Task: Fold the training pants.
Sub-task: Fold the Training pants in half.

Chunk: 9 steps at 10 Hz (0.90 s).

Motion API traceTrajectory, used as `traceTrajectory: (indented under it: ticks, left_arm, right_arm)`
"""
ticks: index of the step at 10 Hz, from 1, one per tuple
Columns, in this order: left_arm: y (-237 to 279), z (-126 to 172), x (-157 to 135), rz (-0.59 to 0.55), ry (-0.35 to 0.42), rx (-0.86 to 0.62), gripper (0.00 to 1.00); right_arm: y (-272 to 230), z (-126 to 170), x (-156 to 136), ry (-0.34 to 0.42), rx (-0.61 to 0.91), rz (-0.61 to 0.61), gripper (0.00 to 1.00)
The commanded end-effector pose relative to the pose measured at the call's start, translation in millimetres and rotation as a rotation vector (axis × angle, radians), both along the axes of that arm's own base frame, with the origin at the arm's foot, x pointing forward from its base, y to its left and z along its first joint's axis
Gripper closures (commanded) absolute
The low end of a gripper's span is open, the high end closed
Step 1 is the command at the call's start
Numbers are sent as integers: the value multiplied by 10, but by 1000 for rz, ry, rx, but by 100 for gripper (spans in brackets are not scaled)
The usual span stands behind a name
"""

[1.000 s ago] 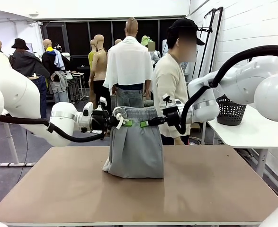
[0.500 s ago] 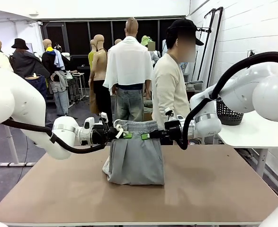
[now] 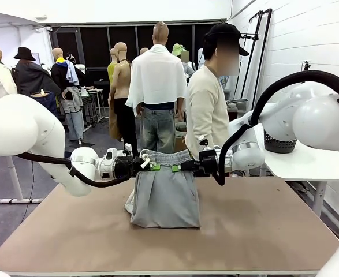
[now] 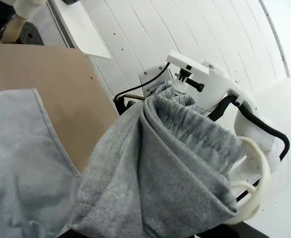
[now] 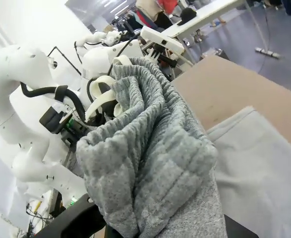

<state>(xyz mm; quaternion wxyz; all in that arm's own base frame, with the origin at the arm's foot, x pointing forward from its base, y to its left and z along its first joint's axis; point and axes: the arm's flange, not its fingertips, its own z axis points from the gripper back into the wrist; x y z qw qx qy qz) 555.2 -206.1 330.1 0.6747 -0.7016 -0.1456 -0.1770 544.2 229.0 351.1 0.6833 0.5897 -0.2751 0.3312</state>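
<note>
Pants (image 3: 165,195) hang over table (image 3: 261,231), lower part resting on it. Left gripper (image 3: 152,166) and right gripper (image 3: 177,168) clamp waistband ends. Advice: lower evenly, waistband taut, avoiding bunched fold.

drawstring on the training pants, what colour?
White, against the light grey training pants. The drawstring shows best in the right wrist view, looped beside the waistband.

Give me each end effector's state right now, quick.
Left end effector: shut on the training pants, at the waistband's left end.
Right end effector: shut on the training pants, at the waistband's right end.
</note>
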Motion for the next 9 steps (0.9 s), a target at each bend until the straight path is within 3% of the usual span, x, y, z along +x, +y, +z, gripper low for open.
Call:
traceTrajectory:
  ticks: [1, 3, 7, 9]
  left_arm:
    - [292, 20, 98, 30, 40, -48, 100]
    - [3, -42, 30, 2, 15, -5, 100]
    - [3, -42, 30, 2, 15, -5, 100]
    - [-24, -71, 153, 27, 63, 4, 100]
  right_arm:
    - [-215, -50, 158, 63, -10, -97, 100]
    - [5, -35, 32, 31, -3, -8, 100]
    - [5, -35, 32, 31, -3, -8, 100]
    - [66, -84, 103, 81, 2, -18, 100]
